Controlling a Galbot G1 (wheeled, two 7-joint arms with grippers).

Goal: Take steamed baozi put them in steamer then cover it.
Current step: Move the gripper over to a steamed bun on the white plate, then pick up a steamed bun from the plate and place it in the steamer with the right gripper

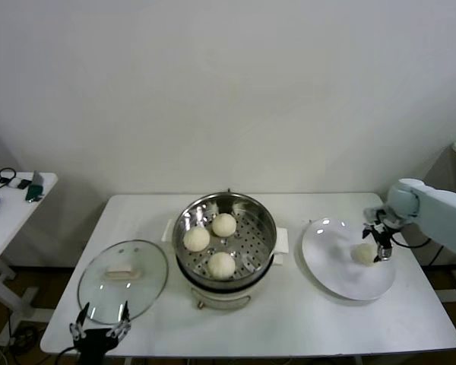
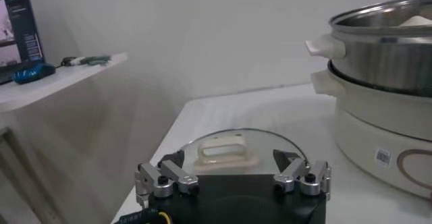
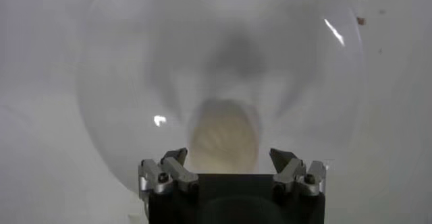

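While three baozi (image 1: 224, 224) (image 1: 197, 239) (image 1: 221, 264) sit on the perforated tray inside the steamer (image 1: 187, 217) at frame centre in the head view, the fourth baozi (image 1: 363, 254) lies on the white plate (image 1: 328, 258) at right of centre.

Steamer: steel pot on a cream base, centre of the white counter (image 1: 319, 327); uncovered. In the left wrist view its wall (image 2: 385, 57) fills the right edge of the frame.

Cover (image 1: 148, 293): glass, flat on the counter at lower left of the head view, just beside the steamer, cream handle (image 1: 121, 271) up. Also seen in the left wrist view (image 2: 263, 141), just beyond the claw.

Plate: right of the steamer, near it but apart. In the right wrist view its glossy surface (image 3: 135, 57) fills most of the frame.

Right claw (image 1: 380, 249): at the plate, right of the frame, directly at the fourth baozi. Right wrist view shows the claw (image 3: 229, 161) with fingers apart, one either side of the baozi (image 3: 224, 134); contact cannot be told.

Left claw (image 1: 100, 325): bottom left of the head view, at the near edge of the cover. In its own view (image 2: 233, 171) the fingers stand apart, holding nothing.

Side table (image 1: 15, 209): far left, carrying small dark items.
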